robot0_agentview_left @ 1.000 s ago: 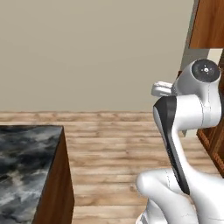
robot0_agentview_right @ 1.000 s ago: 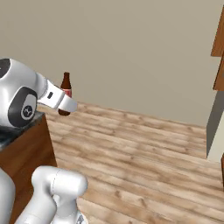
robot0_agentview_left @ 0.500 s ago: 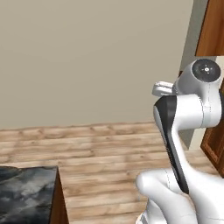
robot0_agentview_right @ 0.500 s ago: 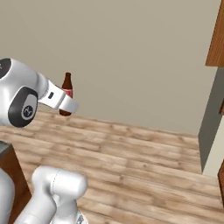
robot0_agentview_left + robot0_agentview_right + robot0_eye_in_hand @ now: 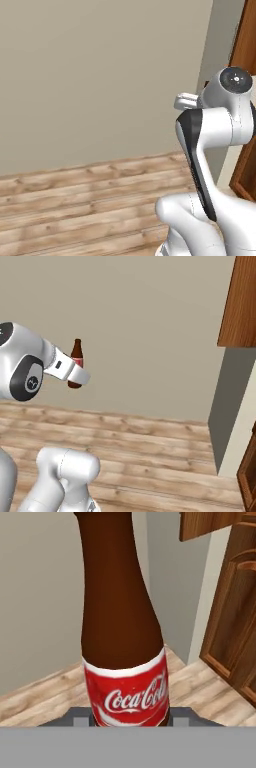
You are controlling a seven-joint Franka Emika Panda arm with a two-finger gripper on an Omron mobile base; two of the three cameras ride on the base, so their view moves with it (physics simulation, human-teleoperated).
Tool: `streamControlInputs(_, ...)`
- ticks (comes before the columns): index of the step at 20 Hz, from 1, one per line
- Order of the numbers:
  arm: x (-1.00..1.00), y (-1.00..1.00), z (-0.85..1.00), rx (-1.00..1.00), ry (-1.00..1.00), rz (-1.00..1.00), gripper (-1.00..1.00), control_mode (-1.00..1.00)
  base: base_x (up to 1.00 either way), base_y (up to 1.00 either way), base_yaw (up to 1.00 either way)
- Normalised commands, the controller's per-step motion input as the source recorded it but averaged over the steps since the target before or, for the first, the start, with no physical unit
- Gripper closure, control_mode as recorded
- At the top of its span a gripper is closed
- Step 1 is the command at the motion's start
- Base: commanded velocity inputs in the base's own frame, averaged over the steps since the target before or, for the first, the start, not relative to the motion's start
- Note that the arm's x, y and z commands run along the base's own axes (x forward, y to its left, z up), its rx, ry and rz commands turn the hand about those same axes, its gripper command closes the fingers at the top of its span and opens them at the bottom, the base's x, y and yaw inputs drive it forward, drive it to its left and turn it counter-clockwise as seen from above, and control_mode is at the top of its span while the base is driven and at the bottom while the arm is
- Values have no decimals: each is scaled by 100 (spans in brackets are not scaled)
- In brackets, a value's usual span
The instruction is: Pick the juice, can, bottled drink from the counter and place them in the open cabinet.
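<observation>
The bottled drink [image 5: 76, 355] is a slim dark brown bottle with a red label. It stands upright in my gripper [image 5: 75, 378], which is shut on its lower body and holds it in the air above the floor. In the hand view the bottled drink [image 5: 120, 622] rises right in front of the camera, with the gripper [image 5: 131, 716] closed at its label. The reddish-brown wooden cabinet [image 5: 241, 301] stands off to the right, and its arched lower door [image 5: 235, 617] shows past the bottle. I cannot tell from here whether it is open. The juice, the can and the counter are out of view.
A plain beige wall [image 5: 100, 75] spans the background above a wood-plank floor [image 5: 75, 200]. A grey wall strip [image 5: 230, 406] runs down beside the cabinet [image 5: 247, 45]. Open floor lies between the base and the cabinet.
The right base view has slid left as the base moves. The counter's corner has left the left base view and more of the cabinet has come into the right one. The bottle stays gripped.
</observation>
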Motion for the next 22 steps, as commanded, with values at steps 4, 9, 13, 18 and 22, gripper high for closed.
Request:
streamControlInputs(4,0,0,0,0,0,0,100,100,100,15,-30)
streamControlInputs(9,0,0,0,0,0,0,100,100,80,5,-49)
streamControlInputs(13,0,0,0,0,0,0,100,100,9,-8,-83)
streamControlInputs(18,0,0,0,0,0,0,100,100,0,-16,-89)
streamControlInputs(22,0,0,0,0,0,0,100,100,25,-9,-84)
